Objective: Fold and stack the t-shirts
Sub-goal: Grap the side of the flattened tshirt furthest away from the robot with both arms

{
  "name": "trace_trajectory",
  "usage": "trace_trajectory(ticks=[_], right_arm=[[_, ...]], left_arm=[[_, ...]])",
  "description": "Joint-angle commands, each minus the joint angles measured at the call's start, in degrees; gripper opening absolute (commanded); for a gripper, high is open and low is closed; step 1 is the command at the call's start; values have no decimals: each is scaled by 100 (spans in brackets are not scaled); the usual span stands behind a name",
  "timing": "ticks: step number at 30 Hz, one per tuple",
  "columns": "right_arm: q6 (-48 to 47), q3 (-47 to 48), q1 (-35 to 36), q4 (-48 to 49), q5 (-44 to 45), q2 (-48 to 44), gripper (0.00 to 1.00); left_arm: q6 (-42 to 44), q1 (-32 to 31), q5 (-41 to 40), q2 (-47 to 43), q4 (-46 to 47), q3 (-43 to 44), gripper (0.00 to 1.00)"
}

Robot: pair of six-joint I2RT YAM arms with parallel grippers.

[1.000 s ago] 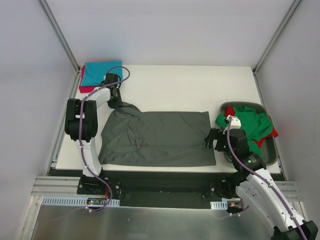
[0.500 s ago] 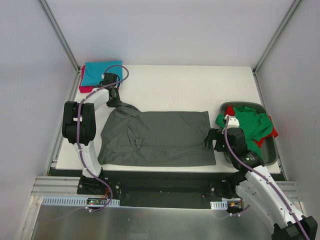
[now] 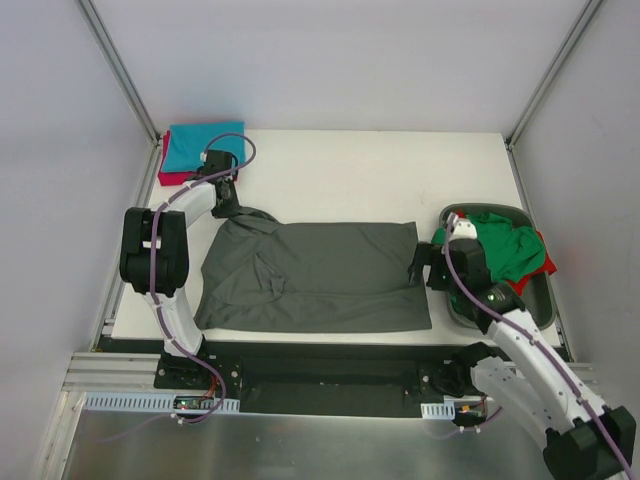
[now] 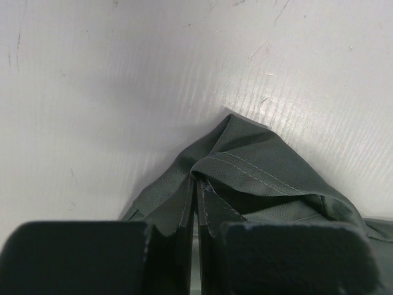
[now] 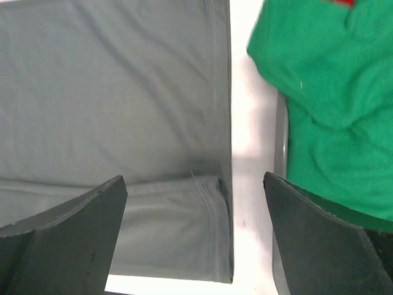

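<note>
Top external view: the dark grey t-shirt lies spread flat in the middle of the table. The left gripper is pinched tight on the shirt's bunched corner at its 10 o'clock. The right gripper hangs wide open over the shirt's 3 o'clock edge, holding nothing. The teal t-shirt sits folded on the crimson-pink t-shirt at the table's 10 o'clock corner. The green t-shirt and red t-shirt are heaped in the tub at 3 o'clock.
</note>
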Motion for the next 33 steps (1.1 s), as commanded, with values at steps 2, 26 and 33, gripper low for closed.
trace_trajectory(ticks=[2,26,33], right_arm=[[52,1505,-22,330,254,1582,96],[535,5894,-417,-1349,1380,7325,57],[658,5577,-567,-1103,756,7352,50]], left_arm=[[-137,44,91,-329,174,-92,0],[-243,88,-5,-469,403,-241,0],[-243,88,83,-478,412,-241,0]])
